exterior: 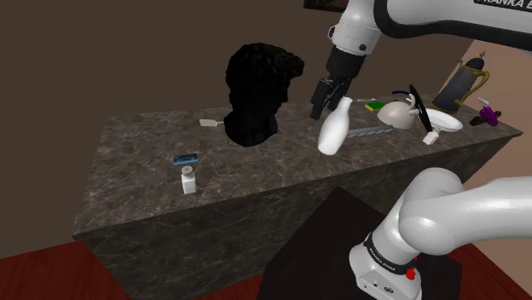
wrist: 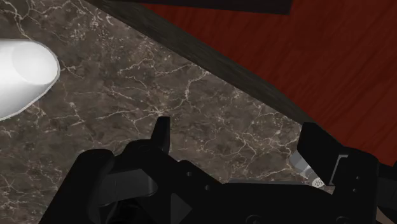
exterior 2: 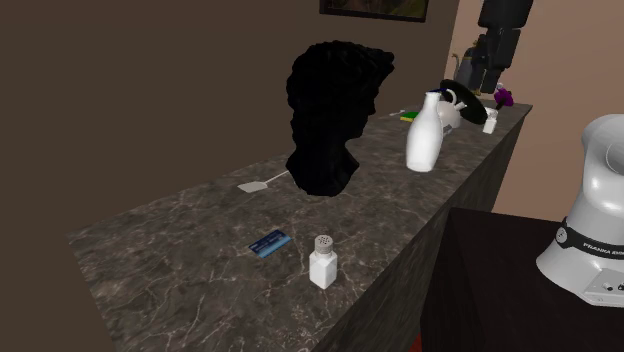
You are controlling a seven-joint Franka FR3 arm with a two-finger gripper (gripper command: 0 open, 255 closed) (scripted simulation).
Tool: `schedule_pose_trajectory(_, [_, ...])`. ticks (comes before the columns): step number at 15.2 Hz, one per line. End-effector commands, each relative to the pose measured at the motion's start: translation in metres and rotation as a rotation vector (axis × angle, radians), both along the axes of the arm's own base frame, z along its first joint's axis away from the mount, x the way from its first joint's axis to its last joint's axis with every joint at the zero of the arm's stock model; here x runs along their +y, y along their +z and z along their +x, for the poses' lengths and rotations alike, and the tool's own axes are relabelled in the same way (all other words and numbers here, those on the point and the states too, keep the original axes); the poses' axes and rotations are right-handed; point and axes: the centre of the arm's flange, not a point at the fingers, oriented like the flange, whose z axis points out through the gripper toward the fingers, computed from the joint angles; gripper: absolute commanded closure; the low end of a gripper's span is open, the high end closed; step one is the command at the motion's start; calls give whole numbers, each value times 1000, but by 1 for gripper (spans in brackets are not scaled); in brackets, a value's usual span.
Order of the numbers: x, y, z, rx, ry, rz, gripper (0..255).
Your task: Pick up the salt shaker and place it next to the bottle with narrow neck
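The salt shaker [exterior: 189, 179] is a small white bottle with a dotted grey cap, standing near the counter's front edge [exterior 2: 322, 262]. The white bottle with a narrow neck [exterior: 334, 126] stands upright further along the counter [exterior 2: 424, 132]. My black gripper [exterior: 318, 106] hangs above the counter just behind this bottle, far from the shaker [exterior 2: 468, 85]. In the wrist view the gripper [wrist: 240, 143] is open, its fingers [wrist: 161, 132] apart with nothing between them, and the bottle's lower end shows off to one side.
A large black bust [exterior: 256, 92] stands between shaker and bottle. A blue card [exterior: 183, 158] lies beside the shaker, a white spatula [exterior: 209, 124] by the bust. Past the bottle are a white teapot [exterior: 397, 112], a plate [exterior: 446, 122], a dark jug [exterior: 460, 83] and a purple item [exterior: 488, 112].
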Motion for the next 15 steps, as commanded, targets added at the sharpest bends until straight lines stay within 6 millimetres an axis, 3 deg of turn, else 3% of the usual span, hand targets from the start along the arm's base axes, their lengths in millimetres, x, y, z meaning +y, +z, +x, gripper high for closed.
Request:
schedule_pose_trajectory(1, [0, 0, 0, 0, 0, 0, 0])
schedule_pose_trajectory(15, [128, -90, 98, -37, 18, -27, 0])
